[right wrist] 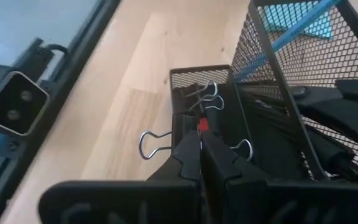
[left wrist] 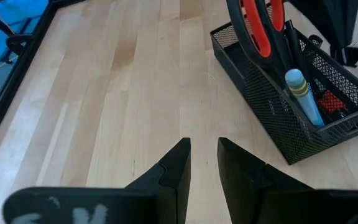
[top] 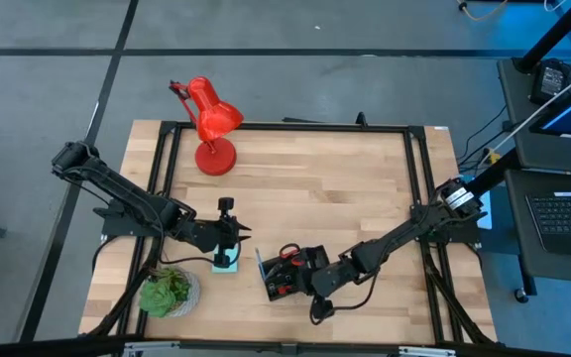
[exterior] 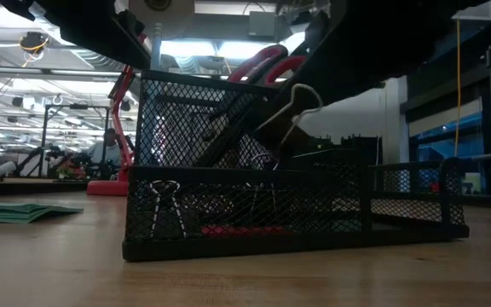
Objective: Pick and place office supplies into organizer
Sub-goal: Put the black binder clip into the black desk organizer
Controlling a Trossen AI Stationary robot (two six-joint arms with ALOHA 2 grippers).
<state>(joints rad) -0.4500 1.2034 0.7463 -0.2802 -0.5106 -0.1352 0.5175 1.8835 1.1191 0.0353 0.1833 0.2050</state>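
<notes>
From above, the black mesh organizer (top: pixel 290 273) sits at the lower centre of the pale wooden table (top: pixel 315 169), angled, with the red-handled scissors (top: pixel 291 254) standing in it. The right gripper (top: pixel 322 288) lies against its lower right edge, likely placed there to reach the low compartment. The left gripper (top: pixel 228 238) rests left of the organizer, above the light blue notepad (top: pixel 226 266). A red desk lamp (top: pixel 211 124) stands upper left, a green potted plant (top: pixel 170 291) lower left.

At table height, the organizer (exterior: pixel 254 188) fills the middle: fine wire mesh, a tall bin and a low tray. A binder clip (exterior: pixel 288 115) with wire handles hangs near the top, held at the right gripper's tips.

The left wrist view shows its fingers (left wrist: pixel 173 174) slightly parted around nothing, over bare wood grain; the scissors (left wrist: pixel 260 28) and a light blue pen (left wrist: pixel 303 96) stand upright in the bin, kept so by its walls.

In the right wrist view, the right gripper (right wrist: pixel 202 155) is closed, its tips meeting beside a small red piece (right wrist: pixel 202 124) and clips (right wrist: pixel 157 143) at the low tray; it pinches a binder clip.
</notes>
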